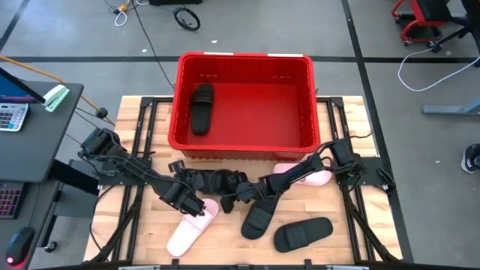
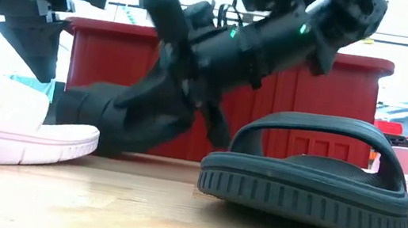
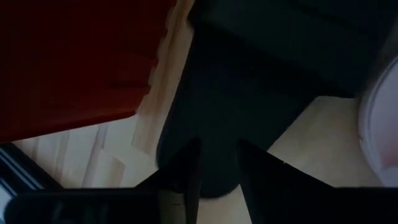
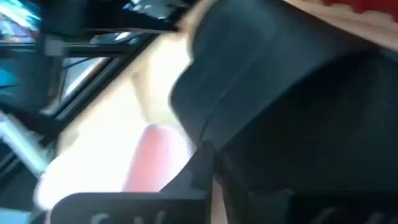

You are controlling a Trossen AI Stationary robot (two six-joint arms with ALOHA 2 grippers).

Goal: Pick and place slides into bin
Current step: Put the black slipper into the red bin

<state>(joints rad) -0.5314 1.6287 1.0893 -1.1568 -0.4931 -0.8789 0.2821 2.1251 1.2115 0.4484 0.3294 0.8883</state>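
The red bin (image 1: 244, 57) stands at the table's far middle with one black slide (image 1: 201, 107) lying inside at its left. In front of its near wall my left gripper (image 1: 204, 185) and my right gripper (image 1: 238, 187) meet at another black slide (image 1: 222, 180), only the right one shut on it. Two more black slides (image 1: 259, 217) (image 1: 302, 234) lie on the near table. One pink slide (image 1: 191, 229) lies at the near left. The other pink slide (image 1: 304, 174) lies under my right arm. My left gripper has the black slide's rounded end (image 3: 208, 183) beyond its two fingers (image 3: 186, 171), with nothing between them. It comes slanting down from the table's left. The slide (image 2: 168, 37) stands tilted in the low view, raised above the table. My right gripper comes nearly level from the table's right onto the same black slide (image 4: 267, 118). The slide fills the wrist view right beside the fingers (image 4: 202, 171). Blur and the slide hide the place of contact, so which part it has cannot be told.
A dark desk (image 1: 30, 142) with a calculator stands off the table's left edge. Cables and a red chair base (image 1: 424, 22) are on the floor beyond the bin. Bare wood (image 1: 352, 225) shows at the near right.
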